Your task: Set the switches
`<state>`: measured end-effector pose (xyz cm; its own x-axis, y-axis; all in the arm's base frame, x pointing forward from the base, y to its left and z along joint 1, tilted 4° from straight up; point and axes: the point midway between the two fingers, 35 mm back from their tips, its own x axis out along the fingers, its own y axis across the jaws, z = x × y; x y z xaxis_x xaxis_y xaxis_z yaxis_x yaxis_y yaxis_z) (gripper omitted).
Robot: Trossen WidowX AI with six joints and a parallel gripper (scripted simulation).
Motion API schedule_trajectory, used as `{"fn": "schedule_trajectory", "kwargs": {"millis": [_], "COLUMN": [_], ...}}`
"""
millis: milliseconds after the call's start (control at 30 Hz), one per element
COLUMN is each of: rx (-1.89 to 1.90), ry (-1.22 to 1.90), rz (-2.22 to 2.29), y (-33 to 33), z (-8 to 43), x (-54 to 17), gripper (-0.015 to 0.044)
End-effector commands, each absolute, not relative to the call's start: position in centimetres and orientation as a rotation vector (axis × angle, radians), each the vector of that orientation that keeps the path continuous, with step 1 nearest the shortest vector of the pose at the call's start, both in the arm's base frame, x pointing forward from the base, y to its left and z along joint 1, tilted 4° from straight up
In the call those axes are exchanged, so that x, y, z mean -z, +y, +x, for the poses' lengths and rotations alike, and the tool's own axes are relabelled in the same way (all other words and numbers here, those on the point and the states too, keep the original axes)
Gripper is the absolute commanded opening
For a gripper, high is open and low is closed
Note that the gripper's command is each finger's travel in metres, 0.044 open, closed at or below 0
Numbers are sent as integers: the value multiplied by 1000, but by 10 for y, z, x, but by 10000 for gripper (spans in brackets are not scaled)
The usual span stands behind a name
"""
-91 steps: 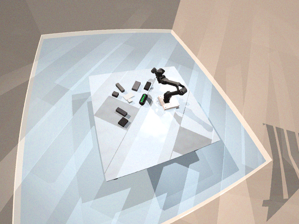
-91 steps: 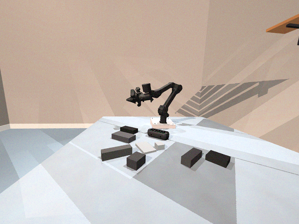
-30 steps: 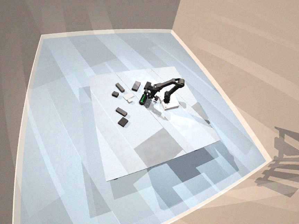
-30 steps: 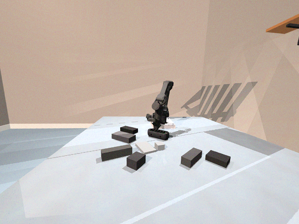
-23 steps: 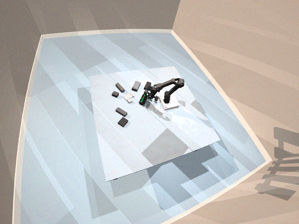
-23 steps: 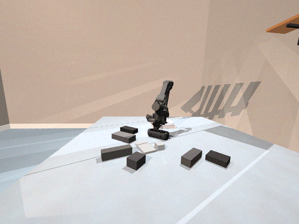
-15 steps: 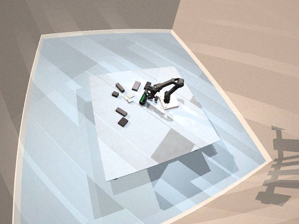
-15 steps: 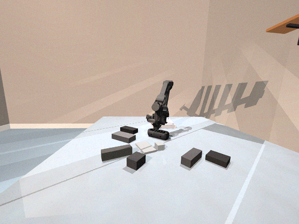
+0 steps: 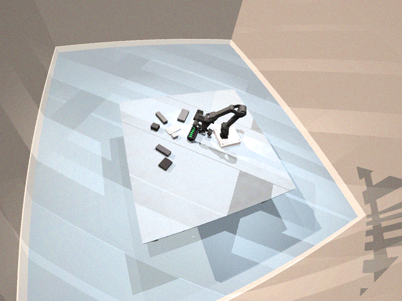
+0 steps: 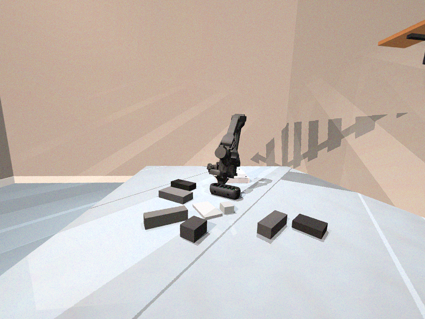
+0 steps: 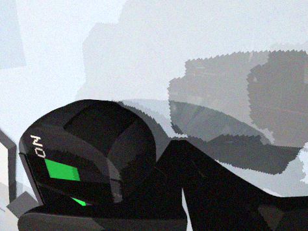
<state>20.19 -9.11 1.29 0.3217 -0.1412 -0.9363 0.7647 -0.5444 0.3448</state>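
Observation:
The dark grey controller unit [image 9: 191, 134] [image 10: 225, 192] [image 11: 89, 133] sits flat on its base on the bench, switches up. Green switch ends show in a row in the top view. In the wrist view its ON mark and two green ends are seen; the other switches are hidden behind my fingers. The underside label is hidden. My gripper [image 10: 221, 181] [image 11: 179, 141] is shut with nothing between the fingers. Its tips point down at the unit's top, close over it; whether they touch is unclear.
A black block [image 10: 183, 184] and a grey block [image 9: 183, 115] [image 10: 175, 194] lie beside the unit. A pale plate [image 9: 172, 130] [image 10: 205, 209] and small pale block [image 9: 174, 136] [image 10: 226, 207] lie in front. Several other dark blocks lie farther off. The arm's white base [image 9: 230, 142] is behind.

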Motion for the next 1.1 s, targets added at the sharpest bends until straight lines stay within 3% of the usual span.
{"fn": "schedule_trajectory", "kwargs": {"millis": [0, 1067], "rx": [1342, 1340], "ry": [563, 561], "rz": [1740, 1740], "y": [-92, -108], "z": [204, 229], "x": [-13, -15], "gripper": [0, 0]}}
